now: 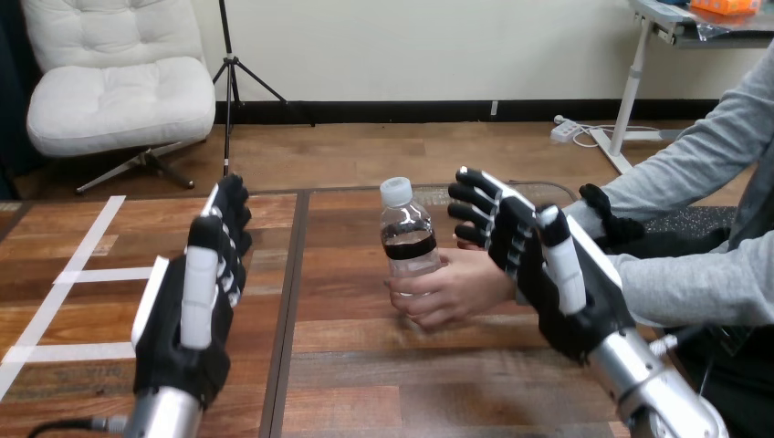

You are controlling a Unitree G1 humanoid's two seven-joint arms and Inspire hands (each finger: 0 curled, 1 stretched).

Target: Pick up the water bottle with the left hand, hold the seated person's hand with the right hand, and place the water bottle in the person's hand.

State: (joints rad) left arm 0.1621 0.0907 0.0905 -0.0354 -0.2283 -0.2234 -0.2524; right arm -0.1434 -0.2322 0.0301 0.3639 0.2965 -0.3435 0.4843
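Observation:
A clear water bottle (407,239) with a white cap and a dark label band stands upright near the table's middle. The person's hand (447,288) is wrapped round its lower half, reaching in from the right. My right hand (534,265) hovers just right of and partly over that hand and wrist, fingers straight and spread, curled round nothing. My left hand (196,301) is raised at the left, well apart from the bottle, fingers straight and empty.
A wooden table (365,383) with a dark seam running front to back left of the bottle. White tape strips (73,274) mark its left part. The person's grey sleeve (703,283) lies along the right edge.

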